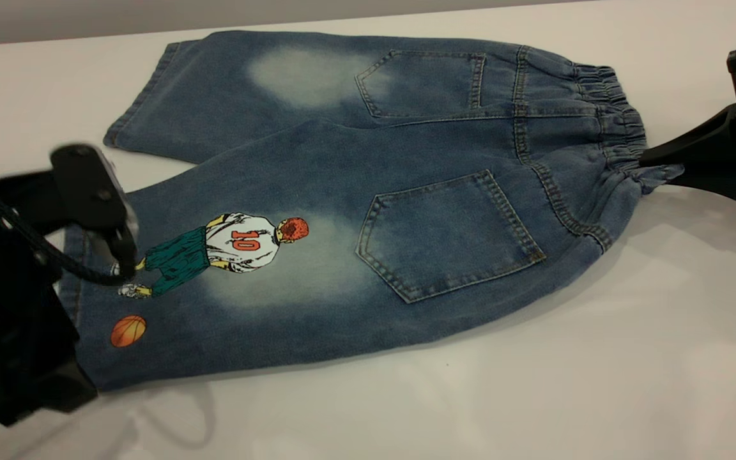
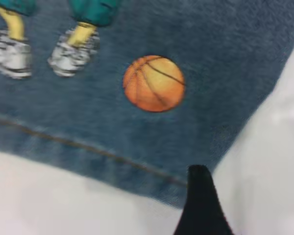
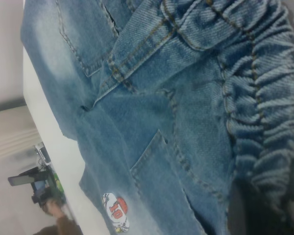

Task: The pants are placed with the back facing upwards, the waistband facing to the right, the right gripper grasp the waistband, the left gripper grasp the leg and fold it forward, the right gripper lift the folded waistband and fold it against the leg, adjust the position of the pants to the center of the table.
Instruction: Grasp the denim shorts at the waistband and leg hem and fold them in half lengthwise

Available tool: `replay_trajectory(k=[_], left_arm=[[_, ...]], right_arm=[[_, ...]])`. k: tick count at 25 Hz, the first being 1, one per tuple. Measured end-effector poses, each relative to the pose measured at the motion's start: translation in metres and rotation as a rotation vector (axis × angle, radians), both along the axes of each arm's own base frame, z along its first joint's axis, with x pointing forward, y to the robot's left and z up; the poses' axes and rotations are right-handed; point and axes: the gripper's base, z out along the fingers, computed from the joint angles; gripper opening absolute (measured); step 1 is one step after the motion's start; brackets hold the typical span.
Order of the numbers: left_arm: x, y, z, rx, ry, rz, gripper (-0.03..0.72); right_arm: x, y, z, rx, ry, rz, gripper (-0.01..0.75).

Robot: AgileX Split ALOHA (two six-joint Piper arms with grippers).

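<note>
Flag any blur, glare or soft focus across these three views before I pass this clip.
Exterior view: left gripper smeared by motion blur, pants sharp, soft shadows on the table. Left wrist view: basketball print and hem soft throughout. Right wrist view: waistband crisp, far background blurry and pale.

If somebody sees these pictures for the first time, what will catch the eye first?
Probably the denim pants, spread back-side up across the white table, with a printed basketball player numbered 10 and an orange ball on the near leg. The right gripper pinches the elastic waistband at the right. The left gripper is at the leg's hem.
</note>
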Motion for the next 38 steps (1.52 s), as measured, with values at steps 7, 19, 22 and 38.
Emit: replay_trajectory(k=[7, 19, 22, 38], left_arm=[[0.003, 0.005, -0.009, 0.068, -0.014, 0.005, 0.451], [0.006, 0.004, -0.027, 0.065, -0.010, -0.008, 0.449], [0.006, 0.004, -0.027, 0.064, -0.011, -0.009, 0.435], [0.004, 0.004, -0.036, 0.075, 0.025, 0.010, 0.410]], right_arm=[[0.000, 0.000, 0.000, 0.002, 0.000, -0.007, 0.043], [0.001, 0.000, 0.001, 0.007, -0.003, -0.006, 0.044], [0.001, 0.000, 0.001, 0.010, -0.003, -0.007, 0.044], [0.001, 0.001, 0.002, 0.024, -0.010, -0.004, 0.046]])
